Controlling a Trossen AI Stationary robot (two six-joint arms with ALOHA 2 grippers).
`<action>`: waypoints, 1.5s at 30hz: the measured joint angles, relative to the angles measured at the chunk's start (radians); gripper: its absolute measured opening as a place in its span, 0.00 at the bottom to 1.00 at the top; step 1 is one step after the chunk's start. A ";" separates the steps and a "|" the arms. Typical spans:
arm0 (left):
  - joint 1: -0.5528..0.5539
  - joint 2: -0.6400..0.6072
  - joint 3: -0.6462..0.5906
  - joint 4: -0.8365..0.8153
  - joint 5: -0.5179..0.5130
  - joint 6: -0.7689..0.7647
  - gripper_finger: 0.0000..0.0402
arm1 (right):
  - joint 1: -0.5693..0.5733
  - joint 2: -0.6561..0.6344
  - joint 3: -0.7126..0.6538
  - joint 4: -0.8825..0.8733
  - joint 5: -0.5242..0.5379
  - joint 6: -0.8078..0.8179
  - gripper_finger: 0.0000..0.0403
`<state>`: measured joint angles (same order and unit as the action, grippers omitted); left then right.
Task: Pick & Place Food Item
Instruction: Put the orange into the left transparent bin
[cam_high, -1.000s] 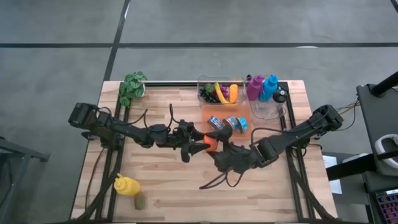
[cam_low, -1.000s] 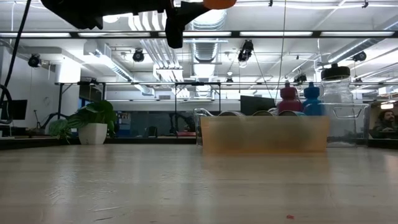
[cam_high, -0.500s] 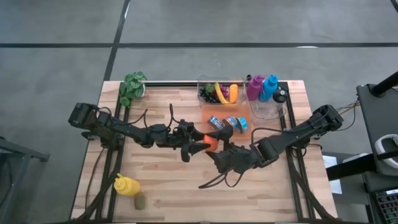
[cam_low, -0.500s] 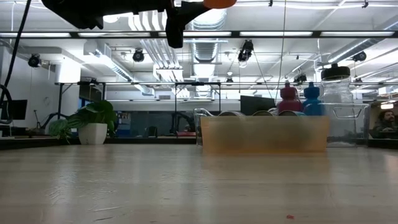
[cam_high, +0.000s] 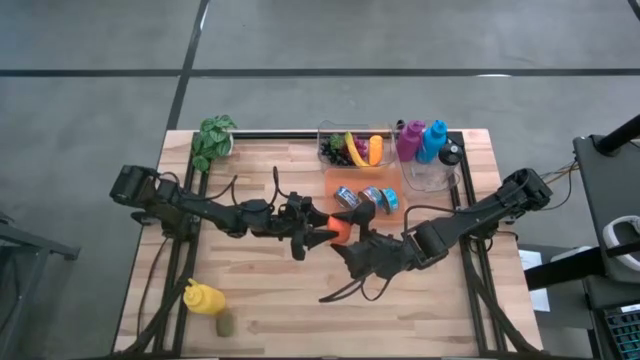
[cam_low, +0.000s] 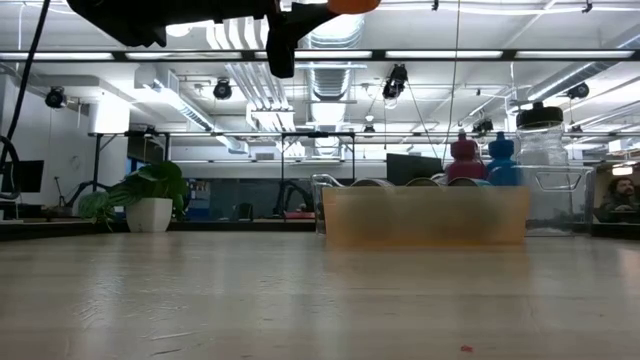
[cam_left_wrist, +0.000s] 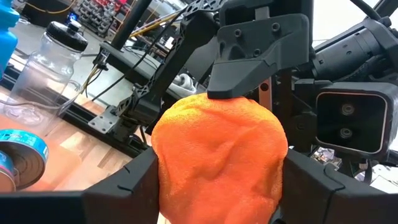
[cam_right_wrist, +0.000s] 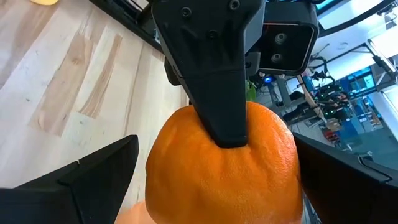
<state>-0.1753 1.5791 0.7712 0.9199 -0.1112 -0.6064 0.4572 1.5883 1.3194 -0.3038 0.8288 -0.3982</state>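
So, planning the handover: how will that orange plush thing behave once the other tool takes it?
The orange plush looks fuzzy and soft, so it probably squashes rather than slips. The left tool's fingers sit pressed into its sides. Being rounded, it might roll if dropped, though slowly; the right tool stands open around it.

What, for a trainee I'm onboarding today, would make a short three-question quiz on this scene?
1. True or false: the orange lies on the table.
2. Which gripper clamps the orange? A) left B) right C) neither
3. Fill in: the right gripper flanks the orange with its jaws ____.

Key: 1 false, it is held in the air. 2 A, the left gripper. 3 open.
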 joint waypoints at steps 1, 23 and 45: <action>0.000 0.000 0.000 0.000 0.000 0.000 0.60 | 0.000 0.000 -0.001 0.000 0.000 0.001 0.99; 0.000 0.000 0.001 -0.001 0.000 -0.005 0.60 | 0.001 0.000 -0.008 0.001 0.004 0.003 0.70; 0.001 -0.003 0.004 -0.053 0.000 -0.022 0.95 | 0.021 0.000 -0.010 -0.006 -0.003 0.006 0.69</action>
<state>-0.1741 1.5764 0.7750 0.8672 -0.1111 -0.6281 0.4778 1.5887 1.3094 -0.3099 0.8262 -0.3923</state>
